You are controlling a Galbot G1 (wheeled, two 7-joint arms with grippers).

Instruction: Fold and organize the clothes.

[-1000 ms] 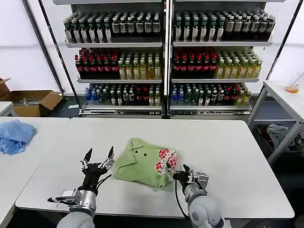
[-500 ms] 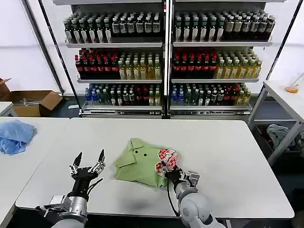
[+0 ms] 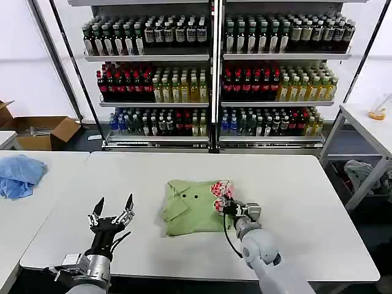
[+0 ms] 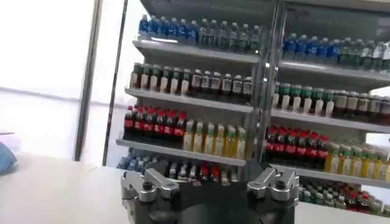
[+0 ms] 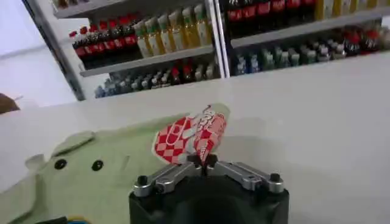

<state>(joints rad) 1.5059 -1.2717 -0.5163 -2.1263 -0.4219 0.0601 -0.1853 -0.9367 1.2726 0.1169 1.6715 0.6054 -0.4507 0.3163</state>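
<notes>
— What has changed over the last second?

— Mostly the shirt [image 3: 195,208]. It was lying skewed near the middle of the white table [image 3: 306,202]; now it is sitting farther back and squarer, its collar toward the robot's left. The right gripper [image 3: 224,209] has travelled with it, staying at the shirt's right side.

— Is that gripper gripping anything?

— Yes. In the right wrist view its fingers [image 5: 177,173] are closing together on the red-and-white floral patch [image 5: 190,135], which is standing up in a small peak above the jaws (the rest of the light green fabric is lying flat on the table). Two dark buttons [image 5: 60,164] are showing beside the collar.

— And the left arm?

— The left gripper [image 3: 112,209] is hanging above the table's front left part, well apart from the shirt, pointing forward with its jaws spread and nothing between them. It has drifted a little leftward since a second ago. Its own camera is looking out past the fingertips toward the shelves of bottled drinks [image 4: 244,109].

— Anything else nearby?

— A light blue cloth [image 3: 18,174] is lying crumpled on the neighbouring table to the left, and a cardboard box [image 3: 43,131] is sitting on the floor behind it.
</notes>
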